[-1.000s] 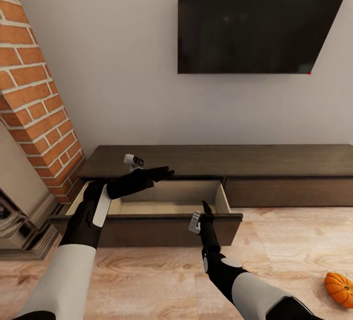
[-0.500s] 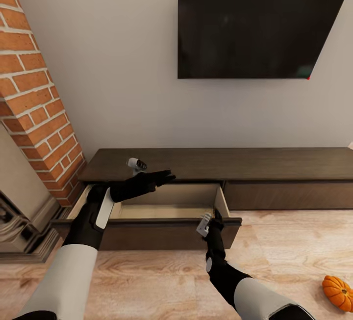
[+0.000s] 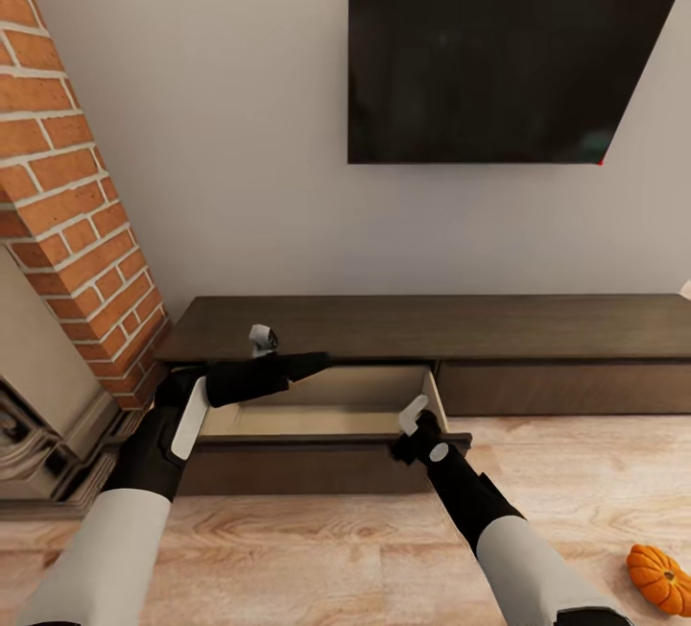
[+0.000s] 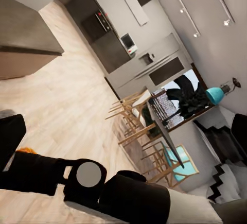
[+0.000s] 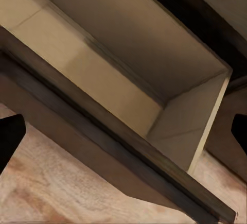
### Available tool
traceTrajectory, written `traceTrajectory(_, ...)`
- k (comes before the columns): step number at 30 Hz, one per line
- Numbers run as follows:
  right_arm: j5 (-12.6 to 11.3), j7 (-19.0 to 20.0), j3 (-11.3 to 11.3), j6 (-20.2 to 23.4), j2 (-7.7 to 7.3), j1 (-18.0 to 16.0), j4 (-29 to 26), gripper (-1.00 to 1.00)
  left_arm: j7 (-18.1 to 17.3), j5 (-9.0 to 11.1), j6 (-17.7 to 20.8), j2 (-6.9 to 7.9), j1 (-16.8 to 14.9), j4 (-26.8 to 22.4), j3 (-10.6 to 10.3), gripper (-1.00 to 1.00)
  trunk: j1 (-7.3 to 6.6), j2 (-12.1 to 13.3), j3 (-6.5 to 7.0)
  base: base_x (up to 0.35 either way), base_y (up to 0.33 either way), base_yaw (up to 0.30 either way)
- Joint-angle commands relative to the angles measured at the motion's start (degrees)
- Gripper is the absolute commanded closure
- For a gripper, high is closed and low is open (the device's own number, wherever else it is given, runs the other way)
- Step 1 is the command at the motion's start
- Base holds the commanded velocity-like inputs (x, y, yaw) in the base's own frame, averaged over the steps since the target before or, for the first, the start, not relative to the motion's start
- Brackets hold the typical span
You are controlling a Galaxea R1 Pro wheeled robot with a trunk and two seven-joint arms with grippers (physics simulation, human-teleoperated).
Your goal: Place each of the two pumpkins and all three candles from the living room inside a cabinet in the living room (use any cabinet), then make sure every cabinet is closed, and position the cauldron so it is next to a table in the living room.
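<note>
Cabinet (image 3: 422,324) drawer (image 3: 326,420) is pulled out, tan inside, w/ nothing seen in it. Right gripper (image 3: 415,432) sits spread at the front rim; left gripper (image 3: 305,364), above the drawer, can't be told. Pumpkin (image 3: 660,578) lies on the floor, well apart. Prob light, stiff, ribbed, so best pinched across the sides.

The cabinet (image 3: 432,326) stands against the wall under the television (image 3: 509,60), its left drawer (image 3: 317,415) pulled out over the floor (image 3: 317,549). A brick fireplace (image 3: 67,223) stands left of it, and a pumpkin (image 3: 660,578) lies on the floor well to the right.
</note>
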Motion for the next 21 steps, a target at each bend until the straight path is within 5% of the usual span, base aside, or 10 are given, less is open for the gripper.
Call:
traceTrajectory(1, -0.11, 1.77, -0.51, 1.06, -0.12, 0.0, -0.99, -1.0, 0.02, -0.08, -0.01, 0.29, 0.16, 0.0, 0.05, -1.0, -0.23, 0.42, 0.18, 0.0, 0.0, 0.0)
traceTrajectory(3, -0.27, 5.97, -1.4, 3.42, -0.57, 0.0, -3.09, -1.0, -0.19, 0.09, -0.01, 1.82, 0.35, -0.62, 0.3, -1.0, -0.44, 0.82, 0.36, 0.0, 0.0, 0.0)
traceTrajectory(6, -0.41, 7.25, -1.81, 4.03, -0.72, 0.0, -3.64, -1.0, -1.94, 0.39, -0.01, 3.46, 0.42, -0.06, 0.42, -1.0, -0.44, 0.82, 0.36, 0.0, 0.0, 0.057)
traceTrajectory(12, -0.57, 7.46, -2.05, 4.21, -0.36, 0.0, -3.54, -1.0, -10.74, 0.29, -0.01, 3.68, 0.43, 1.34, 0.41, -1.0, -0.44, 0.82, 0.36, 0.0, 0.0, 0.269)
traceTrajectory(21, -0.53, 7.38, -2.06, 4.22, -0.31, 0.0, -3.58, -1.0, -11.87, 0.28, -0.01, 3.69, 0.65, 1.48, 0.39, -1.0, -0.44, 0.82, 0.36, -0.004, 0.0, 0.292)
